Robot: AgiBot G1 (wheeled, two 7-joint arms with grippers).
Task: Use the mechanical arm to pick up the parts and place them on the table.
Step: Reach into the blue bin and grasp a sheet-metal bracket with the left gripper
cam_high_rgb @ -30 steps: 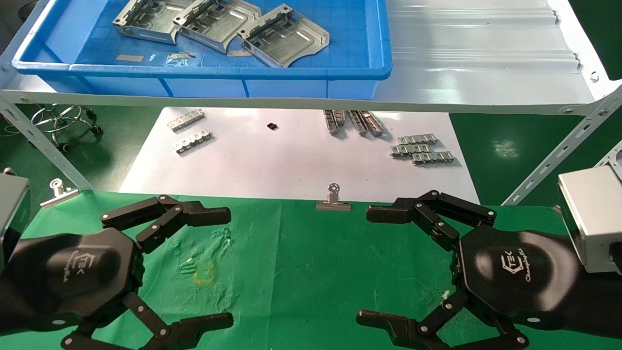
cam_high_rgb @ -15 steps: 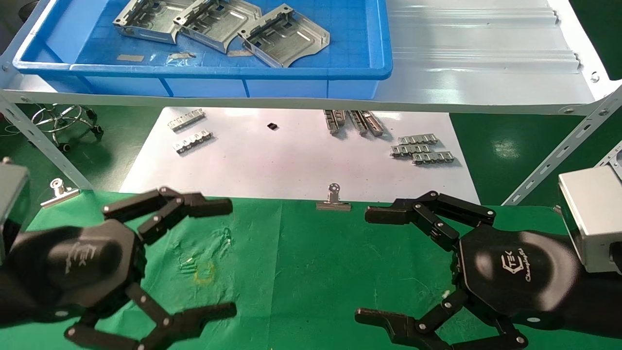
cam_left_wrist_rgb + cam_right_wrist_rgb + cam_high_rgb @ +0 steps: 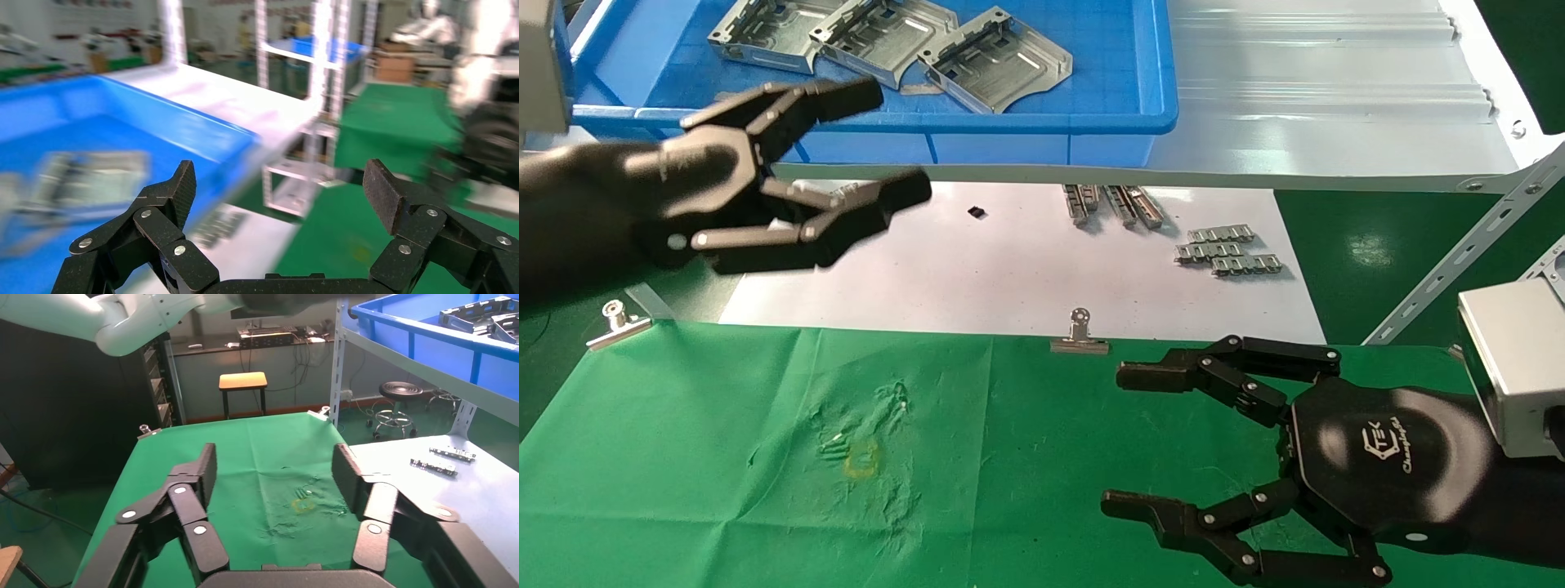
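The left tool (image 3: 878,139) hangs released and empty at ten o'clock in the head view, its fingers spread across the near rim of the blue bin (image 3: 1156,82); the three parts (image 3: 997,61) lie side by side inside that bin on the silver shelf (image 3: 1336,122), at twelve o'clock. The right tool (image 3: 1120,441) hovers over the green tabletop (image 3: 1009,457) at four o'clock, likewise spread wide and empty; small grey link strips (image 3: 1228,251) lie on the white sheet (image 3: 1009,278) between shelf and tabletop.

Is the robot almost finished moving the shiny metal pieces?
No, it has barely started. Done: nothing, since the green table holds no parts. In hand: nothing, but the left gripper, jaws open, is up near the blue bin. Left: all three parts in the bin. The right gripper hovers open over the table.
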